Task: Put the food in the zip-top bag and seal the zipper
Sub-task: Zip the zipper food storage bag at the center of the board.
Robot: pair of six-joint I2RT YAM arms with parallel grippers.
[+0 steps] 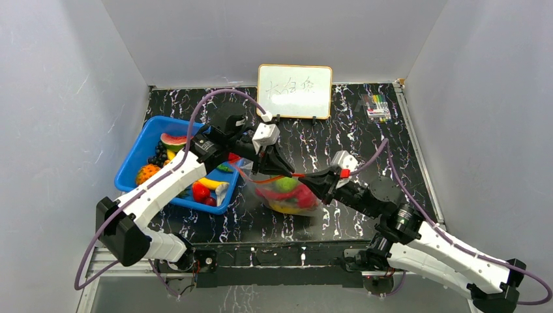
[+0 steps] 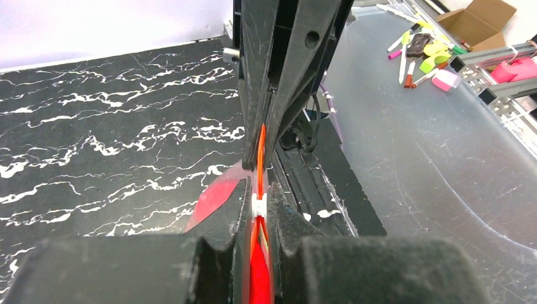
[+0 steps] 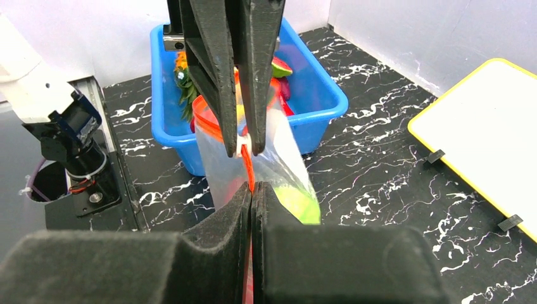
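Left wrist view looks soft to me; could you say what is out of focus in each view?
Left wrist view: the left claw is blurred, the zipper sharper. Right wrist view: the right claw is blurred, the blue basket crisp. Top view: evenly lit, sharp throughout.
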